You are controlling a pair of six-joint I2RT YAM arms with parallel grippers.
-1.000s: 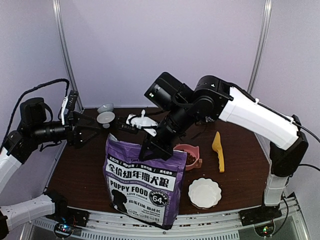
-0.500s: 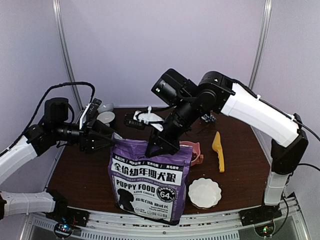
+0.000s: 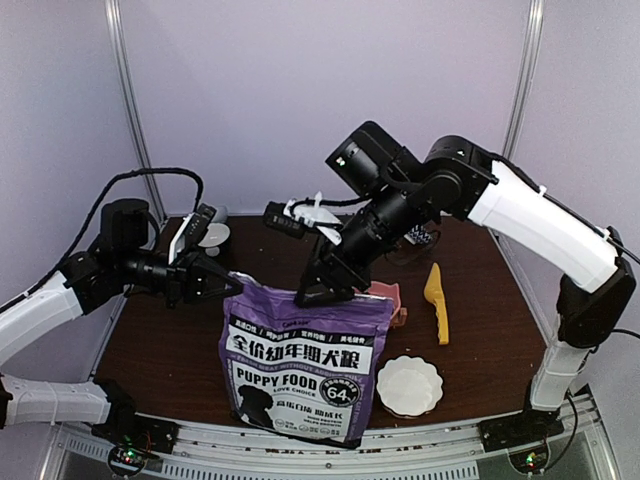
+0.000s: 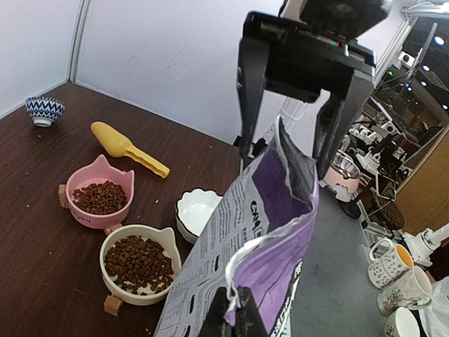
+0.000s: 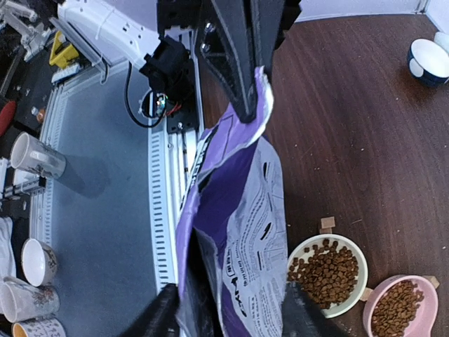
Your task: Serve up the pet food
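1. pet food (image 4: 139,261): loose kibble in two heaps, one in the cream bowl (image 4: 137,296), one in the pink bowl (image 4: 83,216). The heaps are round and flat, so no long axis and no pointing direction. The bowls sit side by side on the table (image 3: 160,350), behind the bag (image 3: 300,370), cream one closer to it.
2. Bag stands upright, long axis vertical, mouth up, "PUPPY FOOD" label facing the near edge.
3. left gripper (image 3: 222,287): fingers pinched together on the top left corner of the bag, reaching in roughly level from the left.
4. right gripper (image 3: 318,293): comes down from above onto the bag's top right. Jaws spread wide and straddle the bag top. Can't tell whether the pads actually press the bag walls.
5. Neither gripper touches the kibble or the bowls.
6. Yellow scoop (image 3: 437,300) lies flat to the right of the pink bowl, apart from it.
7. White dish (image 3: 408,385) sits near the front edge, just right of the bag.
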